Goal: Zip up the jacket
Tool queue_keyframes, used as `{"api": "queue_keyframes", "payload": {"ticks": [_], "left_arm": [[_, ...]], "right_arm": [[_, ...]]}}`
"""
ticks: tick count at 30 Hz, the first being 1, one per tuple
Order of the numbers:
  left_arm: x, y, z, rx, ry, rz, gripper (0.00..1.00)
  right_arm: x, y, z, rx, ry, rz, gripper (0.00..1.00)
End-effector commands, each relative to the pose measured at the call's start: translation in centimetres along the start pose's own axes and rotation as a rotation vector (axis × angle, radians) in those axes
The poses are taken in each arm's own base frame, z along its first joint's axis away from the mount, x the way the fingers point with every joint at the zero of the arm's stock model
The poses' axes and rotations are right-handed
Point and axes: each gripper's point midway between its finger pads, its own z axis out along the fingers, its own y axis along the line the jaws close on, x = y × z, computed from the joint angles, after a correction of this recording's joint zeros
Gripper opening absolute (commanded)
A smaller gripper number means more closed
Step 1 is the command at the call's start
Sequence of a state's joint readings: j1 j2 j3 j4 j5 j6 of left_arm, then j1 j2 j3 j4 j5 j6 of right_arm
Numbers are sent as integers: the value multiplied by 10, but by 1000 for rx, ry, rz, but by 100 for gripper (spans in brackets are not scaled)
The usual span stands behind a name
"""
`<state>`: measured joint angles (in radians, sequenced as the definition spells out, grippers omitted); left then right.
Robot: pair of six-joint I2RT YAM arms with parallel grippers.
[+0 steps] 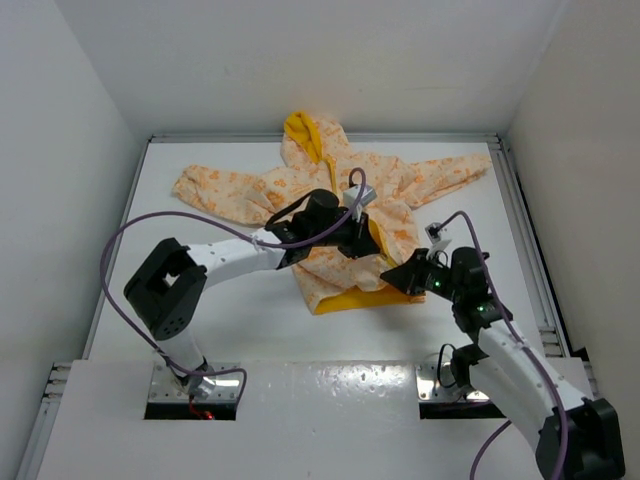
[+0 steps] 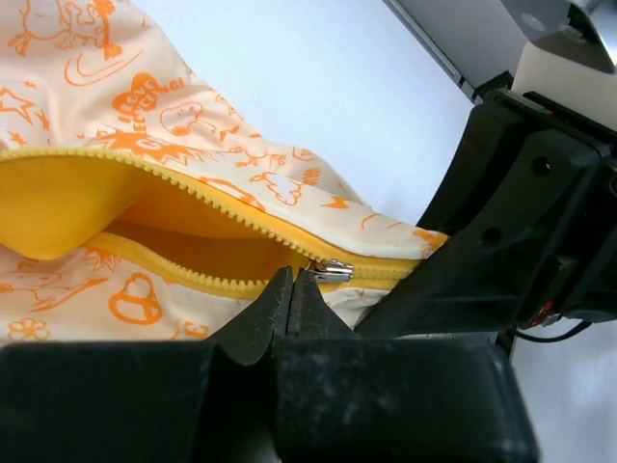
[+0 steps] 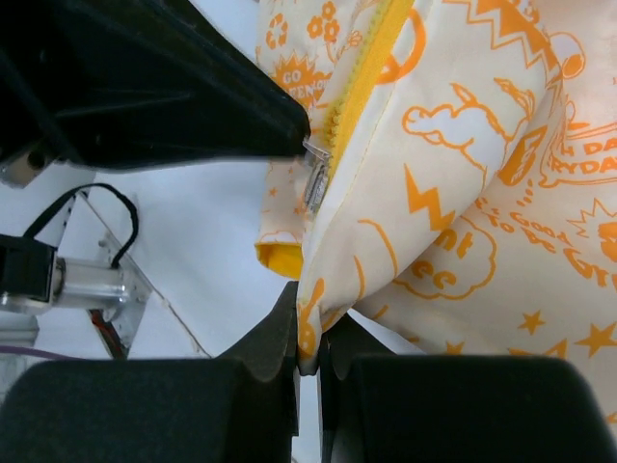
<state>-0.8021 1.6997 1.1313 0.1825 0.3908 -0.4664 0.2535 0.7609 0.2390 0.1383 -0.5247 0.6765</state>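
From my station, the white table point(image 1: 200, 300) lies under the jacket point(image 1: 400, 190), which is spread flat on its far middle part. The jacket is a small cream one, covered in orange cartoon prints, stars and lettering. Its yellow-trimmed hood point(image 1: 300, 130) is at its far end and its sleeves point(image 1: 220, 190) are thrown out to either side. The front lies partly open, so I can see the solid yellow lining point(image 2: 58, 203).

Both arms meet at the jacket's near hem. The left gripper point(image 2: 291, 280) reaches in from the jacket's left side with its fingers pressed together, their tips against the zipper edge. They pinch the zipper's slider pull. The right gripper point(image 3: 308, 333) is at the jacket's bottom corner, clamped on a fold of the printed hem fabric.

The yellow zipper point(image 2: 193, 188) gapes wide toward the hood and is joined only in a short stretch at the hem. The small metal slider point(image 2: 333, 271) sits just beside the left fingertips
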Motion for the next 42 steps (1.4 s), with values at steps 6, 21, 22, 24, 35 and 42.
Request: {"api": "queue_keyframes", "payload": {"ticks": [6, 21, 22, 24, 35, 42], "left_arm": [[-46, 101, -32, -308, -116, 118, 0], [-112, 244, -105, -712, -173, 278, 0], [-113, 255, -110, -744, -168, 283, 0], [-119, 279, -125, -803, -164, 308, 0], [-185, 348, -161, -965, -260, 431, 0], [-227, 402, -186, -1128, -307, 467, 0]], "right_arm": [[19, 8, -14, -57, 45, -109, 0], [31, -29, -49, 179, 63, -180, 0], [30, -31, -50, 194, 64, -173, 0], [27, -38, -55, 236, 38, -168, 0], [-1, -59, -86, 470, -42, -182, 0], [-16, -71, -105, 606, -87, -207, 0]]}}
